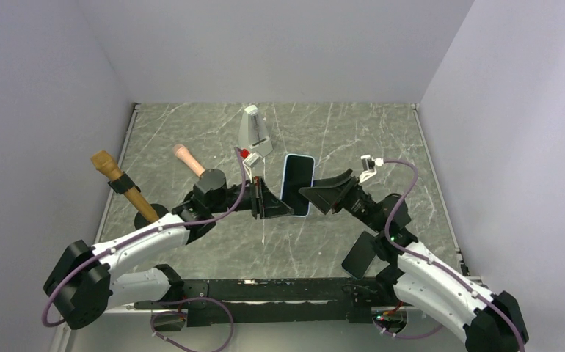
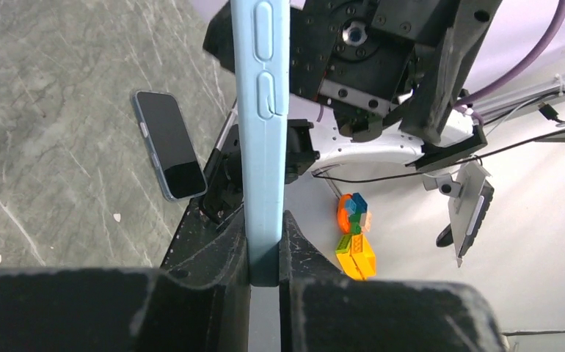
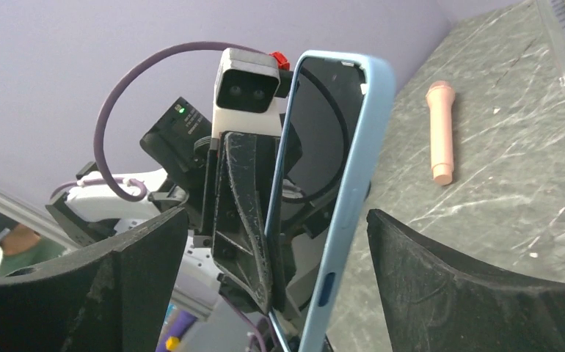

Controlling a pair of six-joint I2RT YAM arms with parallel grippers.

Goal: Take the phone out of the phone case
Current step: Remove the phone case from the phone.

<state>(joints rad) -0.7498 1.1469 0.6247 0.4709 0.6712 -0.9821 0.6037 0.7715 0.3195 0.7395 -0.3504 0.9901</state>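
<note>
Desk: Count, please. How many of each?

Photographer: Two arms, two claws, one light-blue phone case [image 1: 298,183], one loose phone [image 1: 358,255] and one white metronome [image 1: 253,132], all at a grey marble table [image 1: 353,132]. Add one pink handle-shaped object [image 1: 188,160] and one wooden-handled tool [image 1: 122,183].

Desk: Where do they sit from the metronome?

Photographer: The case is held up in the air in front of it and to its right, on the arms' side. The phone lies flat, screen dark, well in front and to its right, beside the right arm. The pink object is just left of it, and the wooden-handled tool is farther left.

Desk: And the claws?

Photographer: The left gripper [image 2: 265,264] pinches the case's lower edge between both fingers. The right gripper [image 1: 329,189] is spread wide, one finger on either side of the case, touching neither face.

Desk: Anything inside the case?

Photographer: Its face is dark within the blue rim. I cannot tell whether a handset fills it.
</note>
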